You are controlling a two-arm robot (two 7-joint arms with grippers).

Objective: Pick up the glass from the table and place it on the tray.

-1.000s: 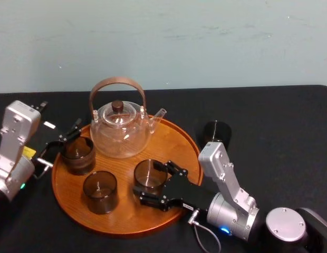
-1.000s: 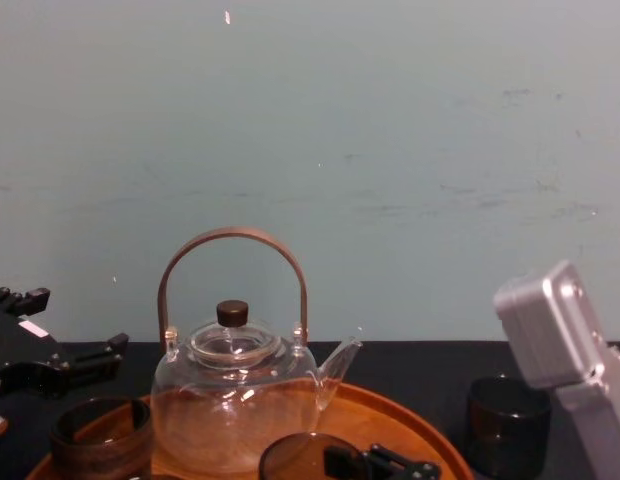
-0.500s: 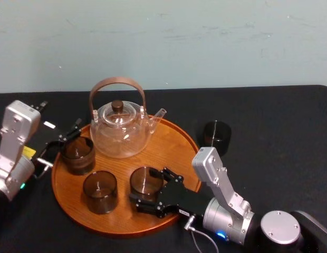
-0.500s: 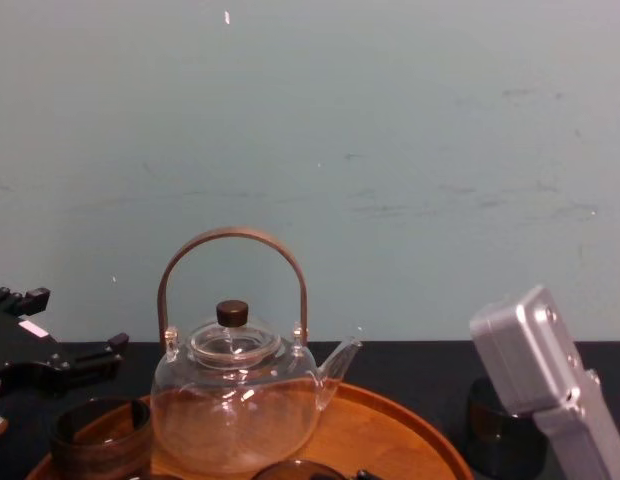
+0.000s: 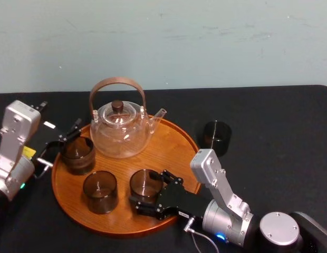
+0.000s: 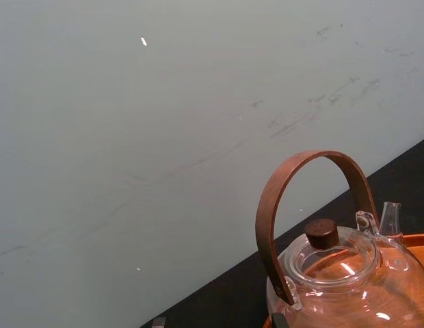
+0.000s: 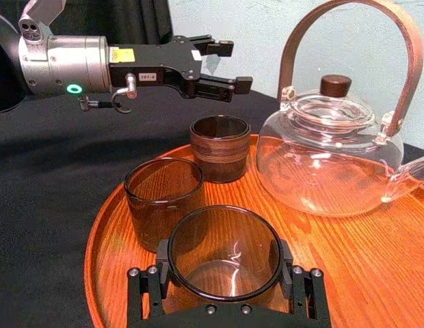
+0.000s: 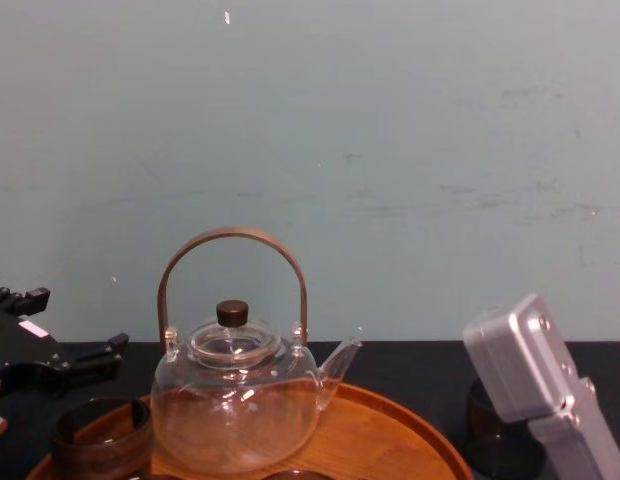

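We find right tool (image 7: pixel 222 277) gripping glass (image 7: pixel 224 249) over tray (image 7: pixel 349 253); lower level, clear of neighbouring cup (image 7: pixel 163 201), then release. Left tool (image 7: pixel 236 65) idle, spread.

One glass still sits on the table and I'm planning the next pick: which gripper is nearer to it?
Right. The right gripper grips a second glass on the tray, just left of the table glass; the left gripper is open at the tray's left rim.

Tray (image 5: pixel 180 150): glossy grained wood. Teapot (image 5: pixel 120 133): clear smooth glass; handle (image 5: pixel 117 80) wooden. Each glass (image 5: pixel 145 184): dark, smoked, glossy. Table (image 5: pixel 279 121): matt black cloth.
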